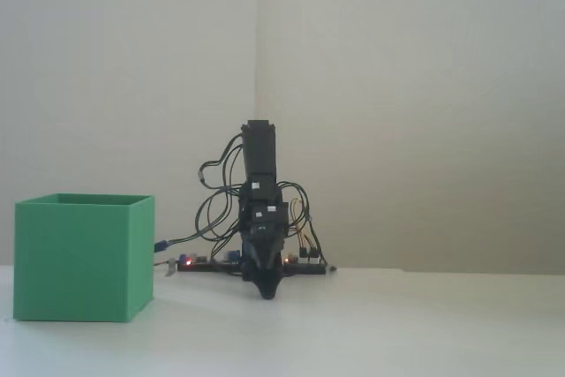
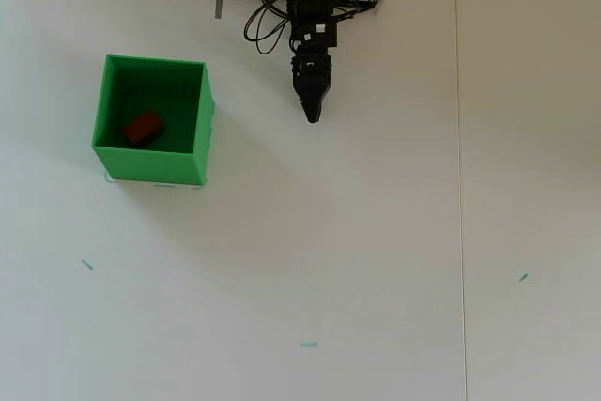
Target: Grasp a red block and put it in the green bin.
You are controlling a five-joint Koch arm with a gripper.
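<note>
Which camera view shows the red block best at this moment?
The overhead view. It looks straight down into the green bin, so the red block shows lying on the bin's floor, toward the left in that view. In the fixed view the bin's front wall hides the block entirely.

Red block (image 2: 143,128) inside green bin (image 2: 200,119); hand (image 2: 313,116) closed, empty, right of bin.

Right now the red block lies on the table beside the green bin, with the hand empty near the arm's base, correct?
Not quite: the overhead view shows the red block lying inside the green bin, not beside it. The hand is empty near the arm's base.
</note>
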